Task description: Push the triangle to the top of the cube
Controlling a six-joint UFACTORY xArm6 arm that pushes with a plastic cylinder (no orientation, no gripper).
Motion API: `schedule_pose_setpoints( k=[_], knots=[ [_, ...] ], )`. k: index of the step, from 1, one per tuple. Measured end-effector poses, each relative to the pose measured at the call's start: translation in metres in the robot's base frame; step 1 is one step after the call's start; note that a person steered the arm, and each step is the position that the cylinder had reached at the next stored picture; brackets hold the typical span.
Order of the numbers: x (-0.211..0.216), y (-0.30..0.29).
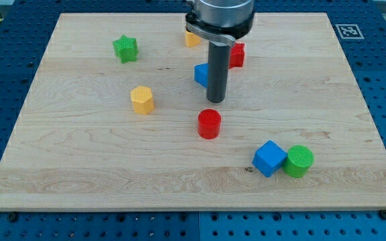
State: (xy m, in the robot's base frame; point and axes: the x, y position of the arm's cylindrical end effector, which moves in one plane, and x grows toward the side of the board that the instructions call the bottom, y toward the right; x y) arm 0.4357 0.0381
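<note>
Looking down on a pale wooden board [179,181] resting on a blue perforated table [5,227], with a black-and-white marker tag [348,31] stuck at the board's two o'clock corner. Coming in from twelve o'clock, a metal arm housing [220,15], dark rod standing upright beneath it, my tip [214,100] planted near the board's centre. No fingers here, just the rod, nothing gripped. Just behind the rod at its eleven o'clock, touching or nearly so, the blue triangle [201,73], half hidden. At one o'clock of the rod, a red block [237,55], shape unclear. Peeking out at twelve, a yellow block [192,39]. Below the tip at six, near but apart, a red cylinder [209,124]. Off at nine, a yellow hexagonal block [142,100]; at ten, a green star [125,48]. Down at five o'clock, the blue cube [269,158] touching a green cylinder [299,161].
</note>
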Motion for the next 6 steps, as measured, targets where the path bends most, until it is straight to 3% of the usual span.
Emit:
schedule_pose_setpoints(
  k=[2, 3, 4, 6],
  knots=[
    [-0.037, -0.088],
    [-0.087, -0.098],
    [-0.099, -0.071],
    [0.001, 0.039]
  ],
)
